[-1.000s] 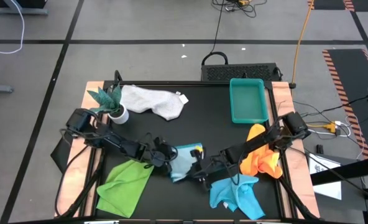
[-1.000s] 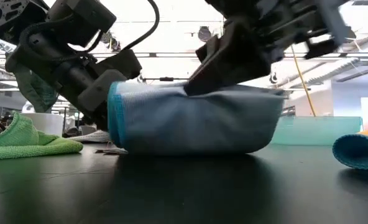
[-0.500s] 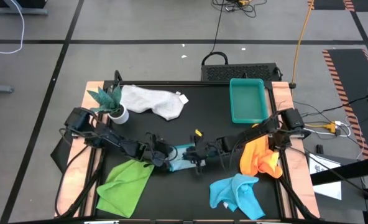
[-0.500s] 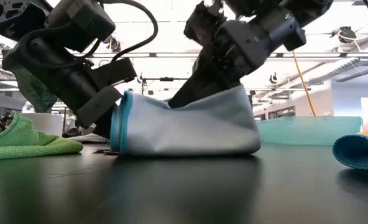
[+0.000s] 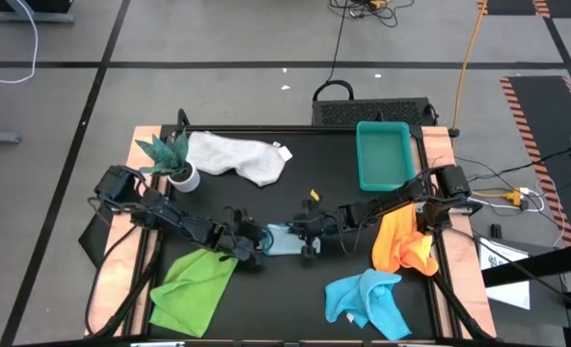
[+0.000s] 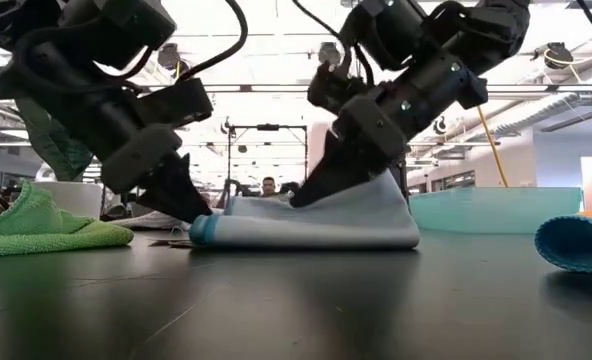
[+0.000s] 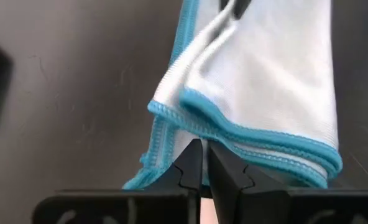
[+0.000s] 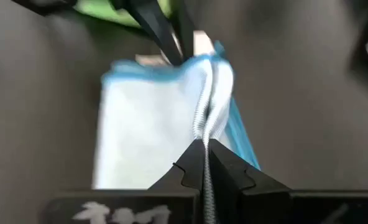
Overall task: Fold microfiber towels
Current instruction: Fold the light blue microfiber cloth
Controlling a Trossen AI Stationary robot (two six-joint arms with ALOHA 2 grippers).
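A pale blue towel (image 5: 281, 238) with a teal hem lies folded in the middle of the table, between my two grippers. My left gripper (image 5: 257, 243) is shut on its left end, and my right gripper (image 5: 307, 239) is shut on its right part. In the low view the towel (image 6: 326, 222) is a low flat bundle resting on the table. Its right half rises toward my right gripper (image 6: 301, 198), while my left gripper (image 6: 198, 215) is down at the tabletop. My left gripper pinches the towel's hemmed edges (image 7: 190, 132) at its left end between both fingers, with several layers stacked there. The fingers slant down from the table's left. That end sits at the tabletop. My right gripper pinches an upright hemmed edge (image 8: 202, 121) of the towel's upper layer between its two fingers. The fingers slant down from the table's right. The held edge is raised slightly, and the layers below (image 6: 376, 235) lie on the table.
A lime green towel (image 5: 197, 287) lies near left. A turquoise towel (image 5: 367, 299) lies near right and an orange one (image 5: 404, 241) at the right. A white-grey towel (image 5: 237, 156), a potted plant (image 5: 175, 159) and a teal tray (image 5: 384, 154) stand at the back.
My right gripper has carried its towel edge toward the table's far edge and left, sinking and rolling a little. The towel, a tall hump before, has collapsed into a low, narrower folded bundle. Its left end has stayed in my left gripper.
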